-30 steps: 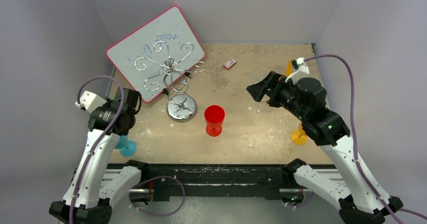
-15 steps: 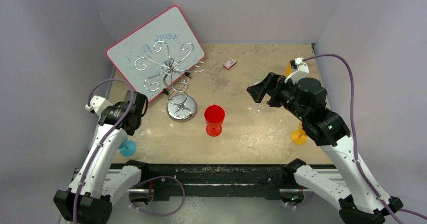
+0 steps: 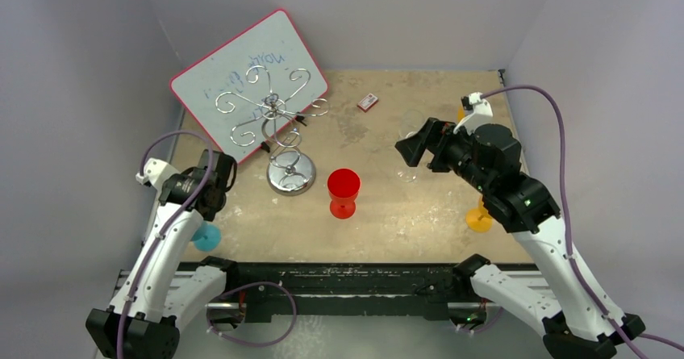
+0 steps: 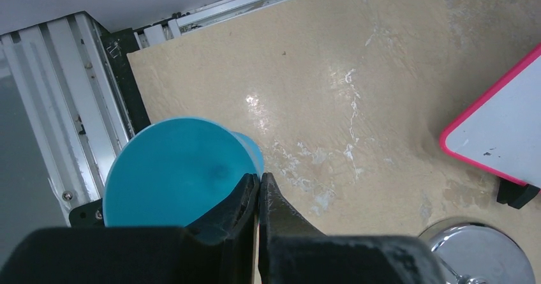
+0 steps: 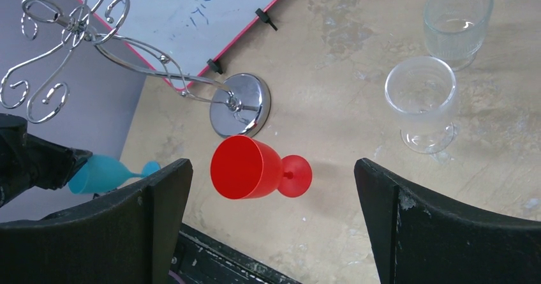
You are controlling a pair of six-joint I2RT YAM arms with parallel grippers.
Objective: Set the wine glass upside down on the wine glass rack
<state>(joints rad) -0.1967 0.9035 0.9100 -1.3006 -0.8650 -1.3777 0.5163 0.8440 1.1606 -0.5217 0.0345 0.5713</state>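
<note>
The silver wire rack (image 3: 273, 115) stands on its round shiny base (image 3: 291, 174) at the left centre, also in the right wrist view (image 5: 96, 35). No glass hangs on it. A red wine glass (image 3: 344, 191) stands upright in the middle, and shows below my right gripper (image 5: 249, 167). Two clear glasses (image 5: 421, 102) (image 5: 458, 19) stand upright to the right of it. My right gripper (image 3: 411, 145) is open wide and empty, held high beside a clear glass (image 3: 408, 172). My left gripper (image 4: 258, 177) is shut on the rim of a blue glass (image 4: 175, 169).
A pink-framed whiteboard (image 3: 250, 73) leans behind the rack. A small red box (image 3: 368, 102) lies at the back. An orange glass (image 3: 479, 218) stands under the right arm, and another orange object (image 3: 462, 110) behind it. The blue glass (image 3: 205, 235) is at the front left edge.
The left arm has lowered, its gripper still by the blue glass. The right gripper has shifted only slightly. The blue glass was grasped; nothing was released.
</note>
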